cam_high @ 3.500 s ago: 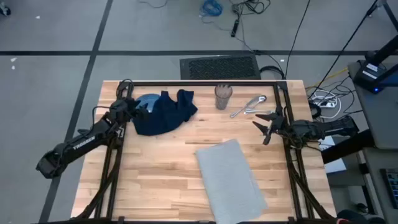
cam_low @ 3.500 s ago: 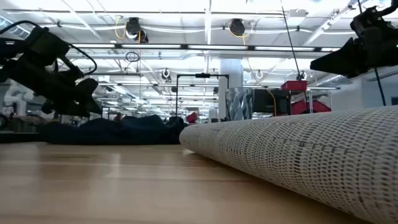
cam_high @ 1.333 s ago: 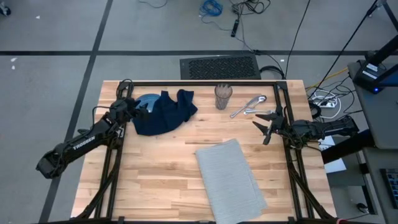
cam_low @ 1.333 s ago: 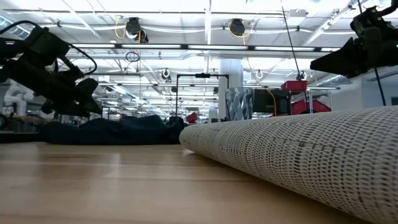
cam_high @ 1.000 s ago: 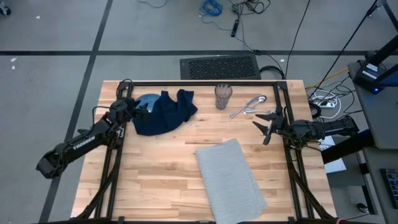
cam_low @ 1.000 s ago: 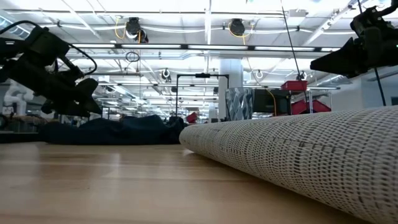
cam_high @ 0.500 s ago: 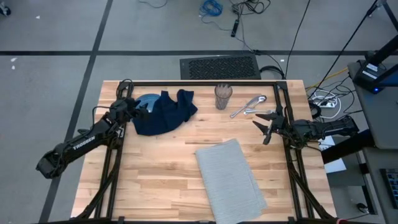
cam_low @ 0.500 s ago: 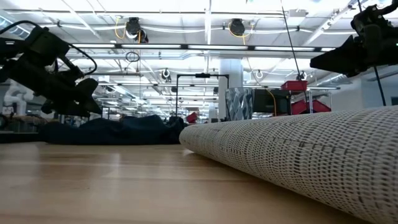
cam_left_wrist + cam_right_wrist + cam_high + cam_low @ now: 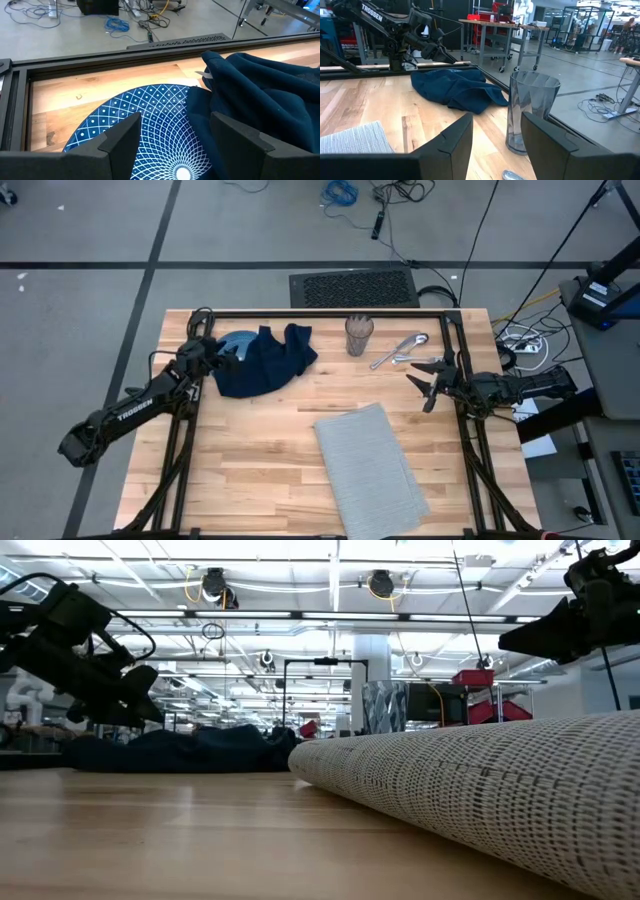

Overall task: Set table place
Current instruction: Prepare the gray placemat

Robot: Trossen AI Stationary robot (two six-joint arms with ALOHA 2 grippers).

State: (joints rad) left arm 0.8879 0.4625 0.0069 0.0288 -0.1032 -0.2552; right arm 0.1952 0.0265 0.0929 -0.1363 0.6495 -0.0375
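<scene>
Placemat (image 9: pixel 373 465) lies lower centre, long axis running up-frame — right hand (image 9: pixel 424 387), fingers apart, is nearer; left hand (image 9: pixel 222 357) also apart.

L arm reaches in from the left edge, stretched diagonally toward the far-left; left gripper (image 9: pixel 222 356) hangs low w/ fingers (image 9: pixel 119 134) spread wide, nothing between them. R arm comes in level from the right edge, right gripper (image 9: pixel 419 385) held above the surface w/ fingers (image 9: pixel 451 140) parted, also holding nothing.
</scene>
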